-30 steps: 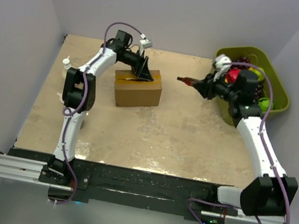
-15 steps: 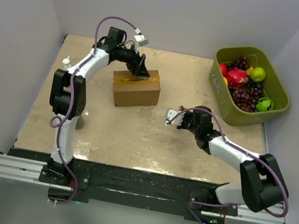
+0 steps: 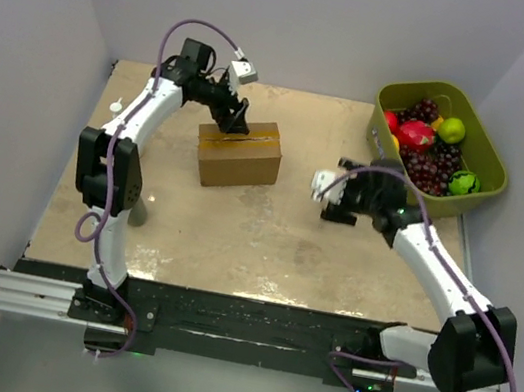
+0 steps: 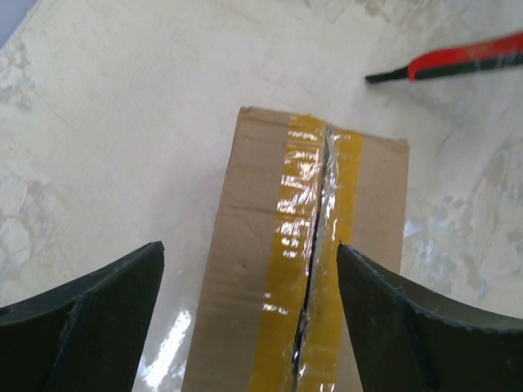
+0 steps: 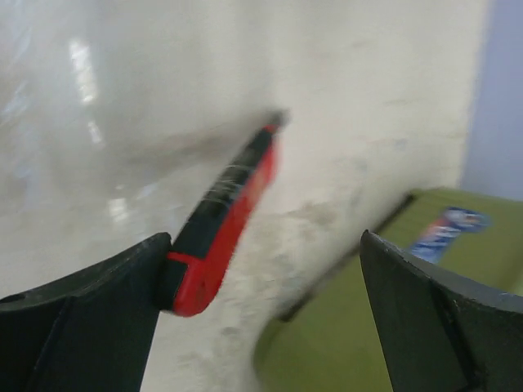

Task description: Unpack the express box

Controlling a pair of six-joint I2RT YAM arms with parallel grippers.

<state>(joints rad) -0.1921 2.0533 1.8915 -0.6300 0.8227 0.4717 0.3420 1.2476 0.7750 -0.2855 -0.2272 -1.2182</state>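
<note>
R gripper (image 5: 265, 238) has sprung jaws apart, dropping red cutter (image 5: 229, 216) right of express box (image 3: 238, 156); L gripper (image 4: 249, 247), jaws apart too, hovers over its slit tape (image 4: 298, 212), so flaps next, prob.

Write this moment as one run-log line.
left hand open over express box | tape slit | right hand open | red cutter on table

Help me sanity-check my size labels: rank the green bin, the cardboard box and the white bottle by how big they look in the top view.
Largest to smallest:
1. green bin, clearly the biggest
2. box, well under the bin's footprint
3. white bottle, smallest by far
</note>
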